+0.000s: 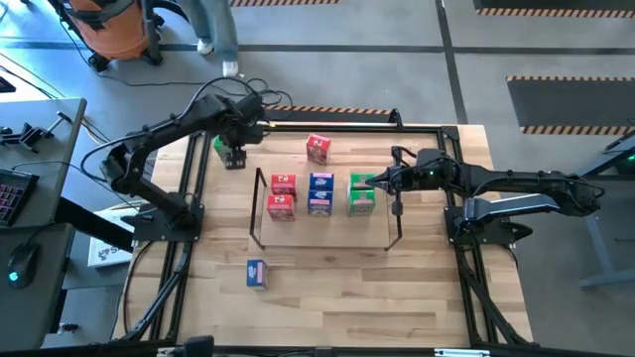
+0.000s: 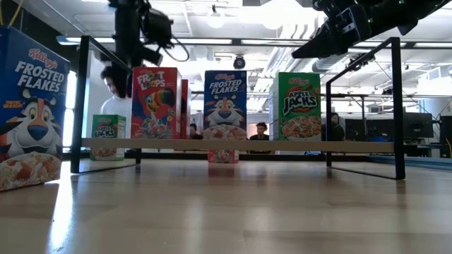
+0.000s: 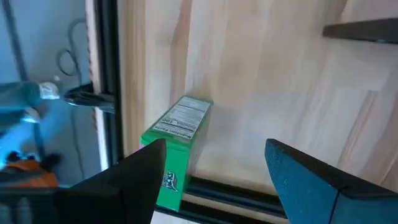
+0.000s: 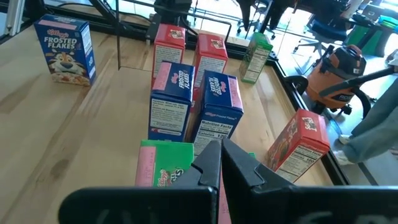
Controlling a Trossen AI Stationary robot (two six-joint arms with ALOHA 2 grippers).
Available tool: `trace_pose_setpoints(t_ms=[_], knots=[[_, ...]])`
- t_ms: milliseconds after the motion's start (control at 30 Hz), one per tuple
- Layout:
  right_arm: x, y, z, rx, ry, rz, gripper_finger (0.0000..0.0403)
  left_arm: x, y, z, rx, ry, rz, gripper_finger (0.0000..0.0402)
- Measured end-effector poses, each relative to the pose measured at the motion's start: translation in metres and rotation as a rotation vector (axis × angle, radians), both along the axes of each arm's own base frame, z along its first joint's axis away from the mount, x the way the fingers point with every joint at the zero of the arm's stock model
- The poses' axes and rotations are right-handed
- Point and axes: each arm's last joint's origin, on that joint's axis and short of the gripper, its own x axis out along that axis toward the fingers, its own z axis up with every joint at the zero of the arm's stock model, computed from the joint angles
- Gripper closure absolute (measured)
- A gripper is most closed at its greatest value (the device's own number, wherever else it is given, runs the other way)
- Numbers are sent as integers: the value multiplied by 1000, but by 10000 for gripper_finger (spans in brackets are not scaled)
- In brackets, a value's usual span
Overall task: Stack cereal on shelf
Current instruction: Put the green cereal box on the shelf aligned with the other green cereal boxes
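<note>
- The left gripper (image 1: pixel 235 157) hangs over the far-left corner of the desk (image 1: pixel 327 273), left of the wire shelf (image 1: pixel 260 211) and beyond it. Its fingers are spread wide, with nothing between them.
- Nearly under it stands a lone green Apple Jacks box (image 3: pixel 176 148), upright against the desk's black border rail. The wrist view shows the box below and off to the left, partly behind the left finger, its narrow top face up and its long axis vertical. The next move looks like a small shift over the box, then a straight descent, jaws straddling the box's thin sides.
- Inside the shelf, left to right, stand two red Froot Loops boxes (image 1: pixel 282 194), two blue Frosted Flakes boxes (image 1: pixel 320 193) and two green Apple Jacks boxes (image 1: pixel 361 194).
- Loose stock: a red box (image 1: pixel 318 148) beyond the shelf and a blue box (image 1: pixel 257 273) on the near side of it, both well apart from either gripper.
- The right gripper (image 1: pixel 381 180) sits at the shelf's right end, just above the green pair, fingers nearly closed and seemingly empty. The left arm is clearly nearer the lone green box.
</note>
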Motion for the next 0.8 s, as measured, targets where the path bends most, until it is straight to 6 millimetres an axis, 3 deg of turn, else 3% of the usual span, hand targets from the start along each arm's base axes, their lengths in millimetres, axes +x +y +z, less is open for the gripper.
trace_pose_setpoints(t_ms=[333,800], knots=[[-1,1,-2,-12,20,20,403,-19,30,-10,-21,41,86,135],[-1,1,-2,-11,29,23,403,-18,53,-34,-61,139,66,135]])
